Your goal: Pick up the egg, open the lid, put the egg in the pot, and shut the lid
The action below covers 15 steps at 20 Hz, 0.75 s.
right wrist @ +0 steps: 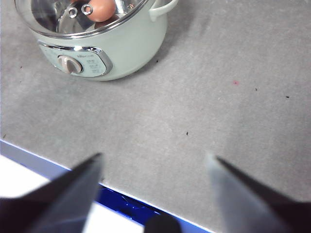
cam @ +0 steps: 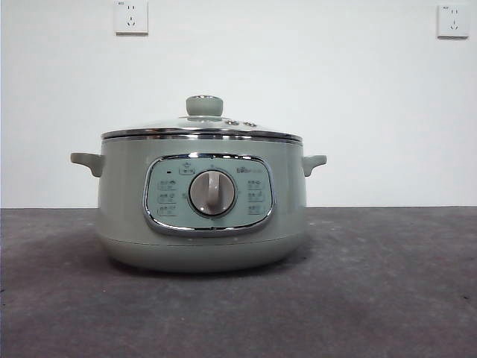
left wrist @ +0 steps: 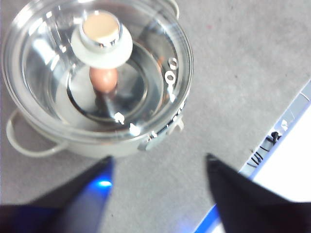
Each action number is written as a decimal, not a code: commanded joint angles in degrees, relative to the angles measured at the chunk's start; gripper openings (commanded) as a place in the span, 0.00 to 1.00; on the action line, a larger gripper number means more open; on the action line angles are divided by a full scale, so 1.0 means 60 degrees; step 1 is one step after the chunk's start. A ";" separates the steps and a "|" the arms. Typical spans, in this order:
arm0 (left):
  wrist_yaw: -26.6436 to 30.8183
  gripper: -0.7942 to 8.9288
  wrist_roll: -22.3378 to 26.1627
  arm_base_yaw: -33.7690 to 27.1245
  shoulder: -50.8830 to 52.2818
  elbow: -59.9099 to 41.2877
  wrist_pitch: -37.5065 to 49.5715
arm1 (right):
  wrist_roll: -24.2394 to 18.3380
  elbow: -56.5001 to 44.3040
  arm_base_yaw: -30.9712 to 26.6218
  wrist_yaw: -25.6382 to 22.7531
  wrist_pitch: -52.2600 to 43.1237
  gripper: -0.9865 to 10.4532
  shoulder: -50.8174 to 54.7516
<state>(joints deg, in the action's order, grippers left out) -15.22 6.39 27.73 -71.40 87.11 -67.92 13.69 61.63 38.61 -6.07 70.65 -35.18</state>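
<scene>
The sage-green pot (cam: 201,212) stands on the grey table with the glass lid (cam: 203,127) resting on it, knob up. In the left wrist view the egg (left wrist: 103,80) lies inside the pot (left wrist: 73,143), seen through the lid (left wrist: 146,58) under the knob. The right wrist view shows the egg (right wrist: 101,8) through the lid's glass and the pot (right wrist: 126,48) with its dial. My left gripper (left wrist: 158,167) is open and empty, above the table beside the pot. My right gripper (right wrist: 153,165) is open and empty, well away from the pot near the table's edge.
The grey table (cam: 387,283) spreads around the pot. Two wall sockets (cam: 131,16) sit high on the white wall. The table's blue-trimmed edge (right wrist: 43,162) shows in the right wrist view, and again in the left wrist view (left wrist: 286,126).
</scene>
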 commanded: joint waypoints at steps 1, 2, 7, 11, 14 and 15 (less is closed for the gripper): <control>-0.0036 0.08 0.0051 0.0022 -0.0011 0.0004 -0.0029 | -0.0066 -0.0084 0.0004 -0.0036 -0.0029 0.07 -0.0033; -0.0062 0.08 0.0051 0.0022 -0.0011 0.0004 -0.0033 | -0.0066 -0.0084 0.0004 -0.0036 -0.0022 0.08 -0.0047; -0.0204 0.08 0.0044 0.0011 -0.0011 0.0004 -0.0022 | 0.0117 -0.0084 0.0004 -0.0178 -0.0040 0.09 -0.0047; -0.0211 0.08 0.0044 0.0011 -0.0011 0.0004 -0.0018 | 0.0117 -0.0084 0.0004 -0.0182 -0.0047 0.09 -0.0047; -0.0211 0.08 0.0044 0.0011 -0.0011 0.0004 -0.0022 | 0.0117 -0.0084 0.0004 -0.0182 -0.0047 0.09 -0.0047; -0.0211 0.08 0.0044 0.0011 -0.0011 0.0004 -0.0015 | 0.0117 -0.0084 0.0004 -0.0182 -0.0047 0.09 -0.0047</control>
<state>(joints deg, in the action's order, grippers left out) -16.45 6.39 27.73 -71.42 87.11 -68.07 13.96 61.63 38.61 -7.07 70.67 -35.40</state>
